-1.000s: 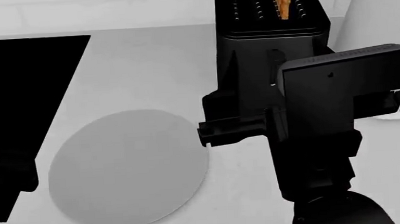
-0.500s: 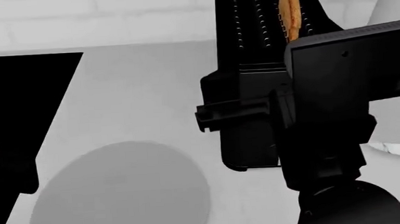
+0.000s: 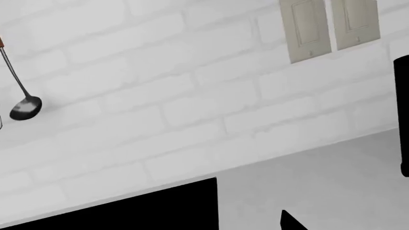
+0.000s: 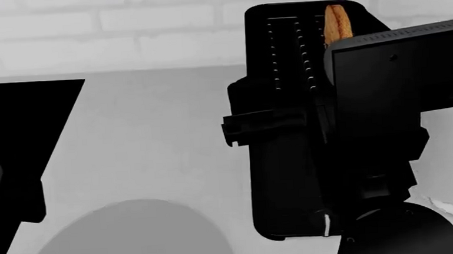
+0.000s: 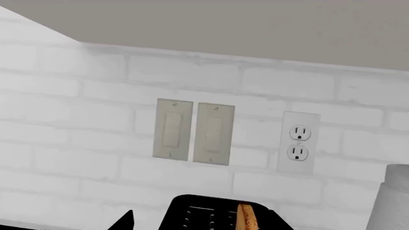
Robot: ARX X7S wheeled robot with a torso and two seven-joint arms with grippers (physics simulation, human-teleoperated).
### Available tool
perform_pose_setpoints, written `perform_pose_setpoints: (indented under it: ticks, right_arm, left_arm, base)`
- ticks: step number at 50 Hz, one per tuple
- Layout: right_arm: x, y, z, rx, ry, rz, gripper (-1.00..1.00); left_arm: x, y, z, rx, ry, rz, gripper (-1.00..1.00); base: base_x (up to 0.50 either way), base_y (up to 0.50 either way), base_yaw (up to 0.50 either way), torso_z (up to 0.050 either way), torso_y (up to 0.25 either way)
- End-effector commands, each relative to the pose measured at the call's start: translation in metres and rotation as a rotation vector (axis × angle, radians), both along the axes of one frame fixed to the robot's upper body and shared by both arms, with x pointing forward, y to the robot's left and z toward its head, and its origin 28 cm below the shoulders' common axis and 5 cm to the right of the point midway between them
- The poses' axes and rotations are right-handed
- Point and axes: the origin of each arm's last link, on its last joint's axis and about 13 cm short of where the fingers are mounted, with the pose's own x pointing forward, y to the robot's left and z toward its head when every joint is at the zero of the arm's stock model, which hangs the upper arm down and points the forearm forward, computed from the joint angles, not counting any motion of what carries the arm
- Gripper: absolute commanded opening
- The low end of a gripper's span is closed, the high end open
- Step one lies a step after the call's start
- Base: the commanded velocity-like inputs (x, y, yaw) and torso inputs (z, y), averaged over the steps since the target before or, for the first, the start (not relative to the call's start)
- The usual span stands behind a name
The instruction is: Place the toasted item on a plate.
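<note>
The toasted item (image 4: 337, 23) is a golden-brown slice standing upright in the right slot of the black toaster (image 4: 288, 99). It also shows in the right wrist view (image 5: 246, 218), sticking out of the toaster (image 5: 204, 213). The plate (image 4: 131, 242), round and light grey, lies on the counter left of the toaster, cut off by the view's lower edge. My right gripper (image 5: 204, 226) hovers above the near end of the toaster, open and empty, with both fingertips (image 5: 125, 221) showing. My left gripper (image 3: 204, 227) is open and empty over the counter's left part, with one fingertip (image 3: 290, 223) showing.
A black cooktop (image 4: 22, 127) fills the counter's left side. A white cylinder (image 5: 396, 196) stands right of the toaster. The brick wall behind holds switch plates (image 5: 195, 132), an outlet (image 5: 298, 143) and a hanging ladle (image 3: 24, 106). My right arm (image 4: 399, 110) hides the toaster's right side.
The head view has shifted, so the toaster and plate sit lower in the picture and the plate is now cut off. My right arm stays over the toaster's near end.
</note>
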Motion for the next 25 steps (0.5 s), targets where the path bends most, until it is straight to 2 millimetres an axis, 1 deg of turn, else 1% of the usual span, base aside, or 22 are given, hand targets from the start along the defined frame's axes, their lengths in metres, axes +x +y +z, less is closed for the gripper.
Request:
perform_pose_setpoints:
  ticks: [1,5,6,7,10,12,13,14,15,16,17,18,19,20,22,23,25]
  right_arm:
    - [0.000,0.000,0.002,0.012,-0.002,-0.004,1.00]
    - [0.001,0.001,0.009,0.016,0.022,-0.006,1.00]
    - [0.001,0.001,0.009,0.028,0.043,-0.022,1.00]
    - [0.003,-0.001,0.010,-0.009,0.056,-0.051,1.00]
    - [0.006,-0.004,0.020,0.032,0.078,-0.071,1.00]
    - [0.008,-0.004,0.023,0.000,0.120,-0.101,1.00]
    - [0.009,-0.005,0.025,0.035,0.142,-0.102,1.00]
    - [0.009,-0.004,0.027,0.017,0.143,-0.099,1.00]
    - [0.010,-0.005,0.030,0.042,0.175,-0.115,1.00]
    - [0.010,-0.006,0.031,0.032,0.166,-0.110,1.00]
    - [0.013,-0.006,0.033,0.065,0.200,-0.109,1.00]
    - [0.013,-0.007,0.036,0.045,0.200,-0.111,1.00]
    - [0.013,-0.009,0.040,0.067,0.207,-0.116,1.00]
    - [0.012,-0.009,0.042,0.038,0.206,-0.116,1.00]
    - [0.014,-0.010,0.046,0.071,0.251,-0.115,1.00]
    - [0.015,-0.011,0.047,0.041,0.280,-0.122,1.00]
    - [0.015,-0.010,0.051,0.046,0.322,-0.105,1.00]
  left_arm:
    - [0.001,0.000,-0.002,0.001,0.003,-0.001,1.00]
    - [0.000,0.000,-0.001,-0.003,0.000,-0.001,1.00]
    - [0.000,0.000,-0.001,-0.001,0.001,-0.001,1.00]
    - [0.000,0.000,-0.001,-0.005,0.000,0.000,1.00]
    - [-0.002,0.001,-0.001,-0.004,0.001,0.004,1.00]
    - [-0.003,0.001,0.000,-0.006,-0.001,0.003,1.00]
    - [-0.003,0.001,0.000,-0.003,-0.001,0.003,1.00]
    - [-0.002,0.001,0.000,-0.007,-0.003,0.003,1.00]
    - [-0.002,0.001,0.000,-0.006,-0.004,0.005,1.00]
    - [-0.002,0.001,0.000,-0.006,-0.003,0.004,1.00]
    - [-0.003,0.001,0.000,-0.007,-0.004,0.002,1.00]
    - [-0.002,0.000,0.000,-0.003,-0.003,0.002,1.00]
    - [-0.002,0.000,0.002,-0.009,-0.007,0.003,1.00]
    - [-0.002,0.001,0.002,-0.005,-0.006,0.004,1.00]
    - [-0.003,0.001,0.001,-0.001,-0.003,0.005,1.00]
    - [-0.003,0.001,0.001,-0.002,-0.002,0.004,1.00]
    - [-0.005,0.003,0.002,-0.001,-0.002,0.010,1.00]
  base:
    - [0.20,0.00,0.00,0.000,0.000]
    - [0.03,0.00,0.00,0.000,0.000]
    - [0.00,0.00,0.00,0.000,0.000]
    - [0.00,0.00,0.00,0.000,0.000]
    - [0.00,0.00,0.00,0.000,0.000]
    - [0.00,0.00,0.00,0.000,0.000]
    - [0.00,0.00,0.00,0.000,0.000]
    - [0.00,0.00,0.00,0.000,0.000]
    - [0.00,0.00,0.00,0.000,0.000]
    - [0.00,0.00,0.00,0.000,0.000]
    - [0.00,0.00,0.00,0.000,0.000]
    - [0.00,0.00,0.00,0.000,0.000]
    - [0.00,0.00,0.00,0.000,0.000]
    - [0.00,0.00,0.00,0.000,0.000]
    - [0.00,0.00,0.00,0.000,0.000]
    - [0.00,0.00,0.00,0.000,0.000]
    - [0.00,0.00,0.00,0.000,0.000]
